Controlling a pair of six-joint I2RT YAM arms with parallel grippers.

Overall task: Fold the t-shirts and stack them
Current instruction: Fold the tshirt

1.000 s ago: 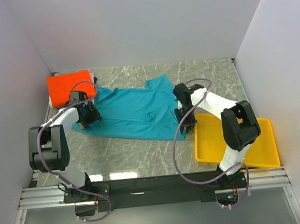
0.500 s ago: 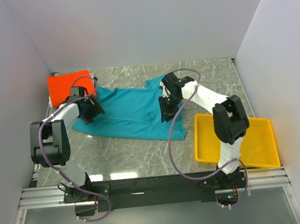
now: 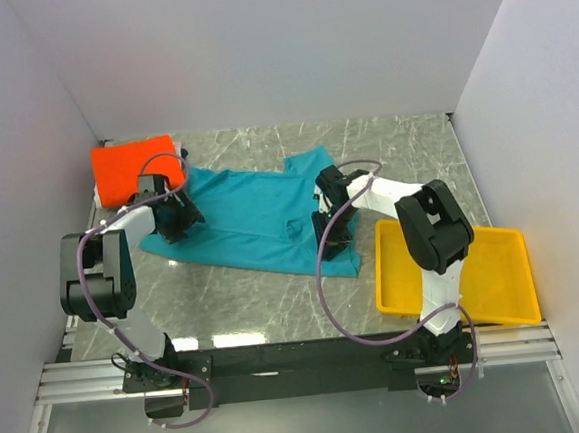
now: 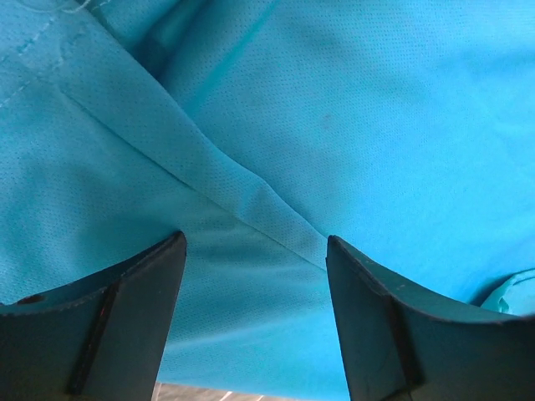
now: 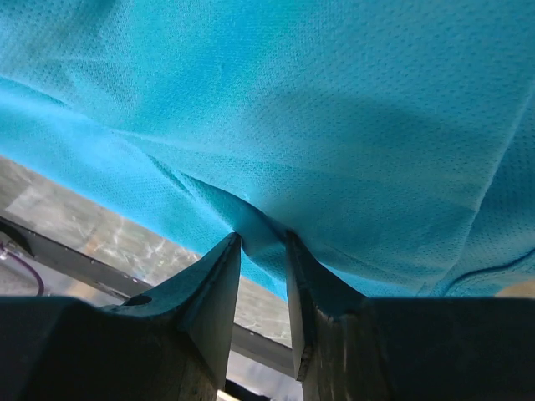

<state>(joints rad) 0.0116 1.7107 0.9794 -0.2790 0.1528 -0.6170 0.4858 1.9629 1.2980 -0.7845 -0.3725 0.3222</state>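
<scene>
A teal t-shirt (image 3: 250, 220) lies spread out across the middle of the marble table. A folded orange t-shirt (image 3: 135, 168) lies at the back left corner. My left gripper (image 3: 174, 218) is over the teal shirt's left edge. In the left wrist view it (image 4: 255, 242) is open, with teal fabric (image 4: 351, 109) and a seam lying flat between the fingers. My right gripper (image 3: 331, 228) is at the shirt's right side. In the right wrist view it (image 5: 262, 238) is part open, with its fingertips apart on the teal fabric (image 5: 334, 109).
A yellow tray (image 3: 506, 290) sits at the front right, just right of the teal shirt's lower corner. White walls enclose the table on three sides. The black rail with the arm bases (image 3: 301, 361) runs along the near edge.
My right gripper moved left from the shirt's right edge onto the shirt, then slightly back toward the front, bunching the fabric there. My left gripper shifted slightly up and right.
</scene>
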